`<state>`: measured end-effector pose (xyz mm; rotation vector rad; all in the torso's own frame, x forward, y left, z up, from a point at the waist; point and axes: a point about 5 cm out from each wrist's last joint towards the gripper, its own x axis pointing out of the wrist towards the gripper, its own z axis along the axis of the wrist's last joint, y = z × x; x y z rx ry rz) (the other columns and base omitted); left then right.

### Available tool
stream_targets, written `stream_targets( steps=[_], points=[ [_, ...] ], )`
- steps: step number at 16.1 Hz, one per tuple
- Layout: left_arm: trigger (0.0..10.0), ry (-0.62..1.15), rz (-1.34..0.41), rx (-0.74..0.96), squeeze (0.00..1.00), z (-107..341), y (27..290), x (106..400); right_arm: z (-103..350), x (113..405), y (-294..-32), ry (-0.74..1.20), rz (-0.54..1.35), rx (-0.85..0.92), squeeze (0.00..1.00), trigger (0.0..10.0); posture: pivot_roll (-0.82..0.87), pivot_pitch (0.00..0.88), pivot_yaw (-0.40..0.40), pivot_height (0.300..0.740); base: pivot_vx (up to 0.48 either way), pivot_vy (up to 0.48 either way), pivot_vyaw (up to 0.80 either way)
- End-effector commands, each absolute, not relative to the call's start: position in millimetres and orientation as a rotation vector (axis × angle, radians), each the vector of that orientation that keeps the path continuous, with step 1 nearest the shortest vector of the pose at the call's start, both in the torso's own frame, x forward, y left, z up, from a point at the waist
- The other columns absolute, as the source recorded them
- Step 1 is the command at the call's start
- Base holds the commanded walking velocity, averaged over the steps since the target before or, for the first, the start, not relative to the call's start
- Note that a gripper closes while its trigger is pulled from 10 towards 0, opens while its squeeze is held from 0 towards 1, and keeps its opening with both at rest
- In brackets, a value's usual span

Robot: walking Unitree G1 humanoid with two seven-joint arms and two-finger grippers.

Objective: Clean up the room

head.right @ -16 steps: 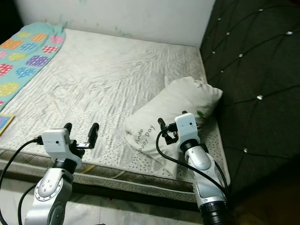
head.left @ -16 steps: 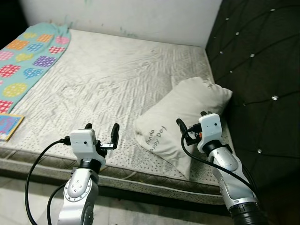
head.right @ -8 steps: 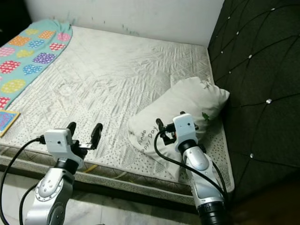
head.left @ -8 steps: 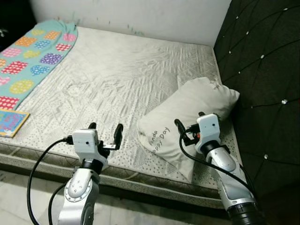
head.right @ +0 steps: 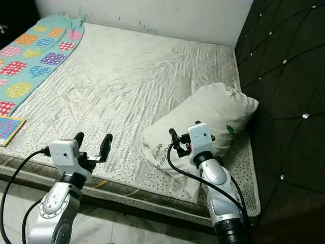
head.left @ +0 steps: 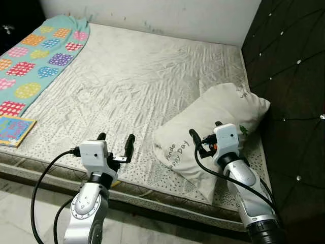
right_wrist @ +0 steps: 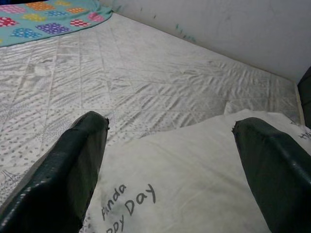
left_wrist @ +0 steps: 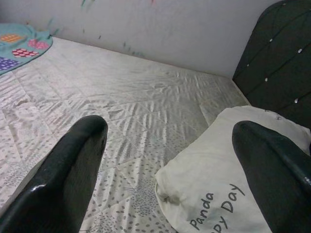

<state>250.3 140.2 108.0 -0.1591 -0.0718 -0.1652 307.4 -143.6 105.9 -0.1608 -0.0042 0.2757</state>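
I'm reading two lines of text: "Panda" above "Happy Day", in dark handwriting-style letters on the white pillow (head.left: pixel 210 134), near its lower corner facing the bed edge. In my right wrist view I'm only seeing "Panda" in full, with the line below it cut off to "ppy Day" (right_wrist: pixel 129 201). My left wrist view is showing "Panda" over "ppy Day" too. Further up the pillow I'm seeing a small green mark and faint grey lettering near the headboard end, too small to read. The colourful book (head.left: pixel 12 129) on the mattress edge is showing a printed cover, nothing legible on it.
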Motion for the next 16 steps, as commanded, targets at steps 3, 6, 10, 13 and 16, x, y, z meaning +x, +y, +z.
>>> stream_targets(
  steps=[3,6,10,13,16],
  points=[
    [10.0,-0.071,-0.178,-0.165,0.0,109.5,140.2,248.9,107.8,308.8,-144.7,-0.01,0.275,-0.159,0.0,10.0,0.0,0.058,-0.05,0.74,0.0,0.0,0.0],
    [10.0,-0.077,-0.171,-0.158,0.0,110.5,142.2,250.4,109.0,312.0,-142.4,-0.014,0.277,-0.156,0.0,10.0,0.0,0.052,-0.049,0.74,0.246,0.0,0.0],
    [10.0,-0.08,-0.18,-0.156,0.0,111.7,142.7,253.2,110.3,312.8,-144.4,-0.017,0.263,-0.143,0.0,10.0,0.0,0.046,-0.04,0.74,0.252,0.0,-0.4],
    [10.0,-0.061,-0.17,-0.142,0.0,109.6,143.2,254.9,109.4,310.9,-147.4,-0.017,0.252,-0.146,0.0,10.0,-0.01,0.043,-0.038,0.74,0.084,0.0,0.0],
    [10.0,-0.04,-0.113,-0.123,0.0,106.3,153.7,252.1,109.6,307.7,-154.4,-0.016,0.236,-0.154,0.0,10.0,-0.01,0.039,-0.039,0.74,0.0,0.0,0.0]
  ],
)
